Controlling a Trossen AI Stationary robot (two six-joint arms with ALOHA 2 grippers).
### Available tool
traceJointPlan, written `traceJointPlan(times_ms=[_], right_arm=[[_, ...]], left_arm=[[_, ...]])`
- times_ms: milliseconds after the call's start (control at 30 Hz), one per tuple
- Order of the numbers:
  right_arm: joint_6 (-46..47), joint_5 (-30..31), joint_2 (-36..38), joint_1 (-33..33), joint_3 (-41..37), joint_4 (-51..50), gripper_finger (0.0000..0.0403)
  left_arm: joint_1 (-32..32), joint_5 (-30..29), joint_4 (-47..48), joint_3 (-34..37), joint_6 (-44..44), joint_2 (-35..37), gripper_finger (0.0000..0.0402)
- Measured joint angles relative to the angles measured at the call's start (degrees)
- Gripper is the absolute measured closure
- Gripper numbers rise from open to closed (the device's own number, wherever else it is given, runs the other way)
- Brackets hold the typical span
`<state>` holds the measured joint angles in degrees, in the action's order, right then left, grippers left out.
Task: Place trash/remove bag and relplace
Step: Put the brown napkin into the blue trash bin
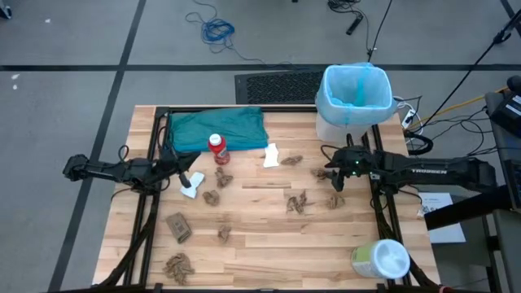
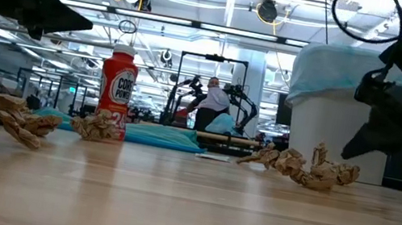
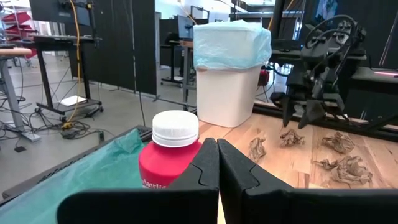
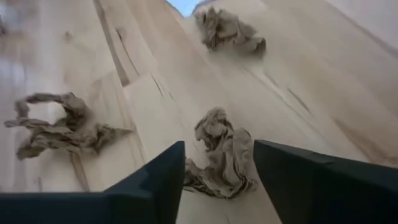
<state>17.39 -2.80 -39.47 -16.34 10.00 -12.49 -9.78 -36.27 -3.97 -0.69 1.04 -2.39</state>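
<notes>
The trash is scattered over the wooden table: brown paper wads (image 1: 297,202), white scraps (image 1: 271,155) and a red bottle (image 1: 217,148) with a white cap, standing upright. The light-blue bag (image 1: 356,85) lines the white bin (image 3: 227,93) at the far right corner. My right gripper (image 4: 218,145) is open and slants down above one wad (image 4: 222,158), a finger on either side and clear of it; the high view shows it at the right (image 1: 334,176). My left gripper (image 3: 217,150) is shut and level, short of the bottle (image 3: 174,146), touching nothing.
A teal-green bag (image 1: 218,129) lies flat at the far left. A white-and-green wipes tub (image 1: 379,259) stands at the near right corner. More wads sit near the front left (image 1: 177,266). Bare wood lies between the wads at the table's middle.
</notes>
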Motion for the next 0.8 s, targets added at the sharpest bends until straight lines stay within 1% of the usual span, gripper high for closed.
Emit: traceJointPlan(times_ms=[100,133,200,267,333,400,467,567,600,700,800], right_arm=[[0.83,0.26,-3.13,-0.02,0.00,1.67,0.0196],[1.63,1.18,-4.25,-0.02,0.00,1.87,0.0195],[4.03,3.80,-6.38,-0.05,0.00,1.90,0.0196],[5.88,4.32,-8.54,-0.09,0.00,2.46,0.0205],[7.61,4.29,-10.61,-0.05,0.00,3.64,0.0223],[8.96,4.27,-12.27,-0.04,0.00,5.51,0.0254],[9.31,4.02,-13.45,0.12,0.00,7.62,0.0297],[9.40,4.01,-13.96,1.94,1.07,10.37,0.0375],[9.29,4.01,-13.98,2.91,2.27,10.77,0.0387],[8.96,4.07,-13.96,5.82,8.10,10.69,0.0388],[7.89,4.55,-13.96,8.04,15.87,9.37,0.0392]], left_arm=[[0.02,0.00,0.01,0.01,0.02,0.00,0.0401],[0.00,0.00,0.06,0.00,0.02,0.00,0.0401],[0.02,0.00,0.15,0.00,0.02,0.00,0.0401],[0.01,0.00,0.17,0.00,-0.26,0.00,0.0401],[0.02,0.00,0.17,0.02,-0.33,0.00,0.0401],[0.02,0.00,0.23,0.00,-0.32,0.00,0.0401],[0.01,0.00,0.29,0.00,-0.31,0.00,0.0401],[0.02,0.00,0.28,0.00,-0.31,0.00,0.0401],[0.00,0.00,0.26,0.00,-0.31,0.00,0.0401],[0.02,0.00,0.20,0.01,-0.28,0.00,0.0401],[0.02,0.00,0.09,0.01,-0.28,0.00,0.0401]])
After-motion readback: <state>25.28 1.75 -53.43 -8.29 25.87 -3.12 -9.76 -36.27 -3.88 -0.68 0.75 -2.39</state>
